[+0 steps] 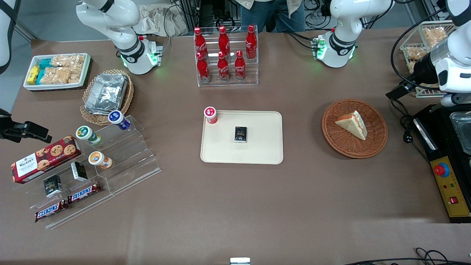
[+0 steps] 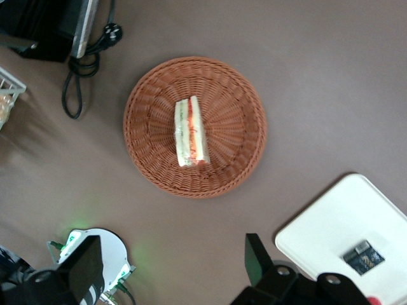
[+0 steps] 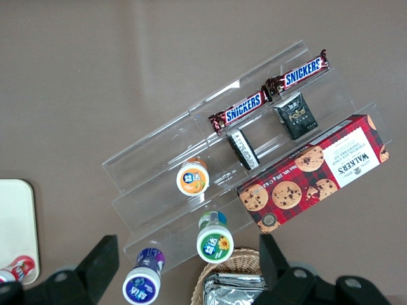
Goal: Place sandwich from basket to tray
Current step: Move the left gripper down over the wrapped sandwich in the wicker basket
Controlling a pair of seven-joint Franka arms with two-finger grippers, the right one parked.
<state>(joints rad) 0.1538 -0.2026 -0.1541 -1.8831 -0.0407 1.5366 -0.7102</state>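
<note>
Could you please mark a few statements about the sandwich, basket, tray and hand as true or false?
1. The sandwich lies in the basket. True.
2. The tray holds nothing. False: a small black box lies on it, and a red-capped bottle stands at its corner.
3. The hand grips the sandwich. False: it hangs open above the table, apart from the basket.
4. The basket sits toward the working arm's end of the table from the tray. True.
5. The sandwich stands among the cola bottles. False: it is in the basket.
</note>
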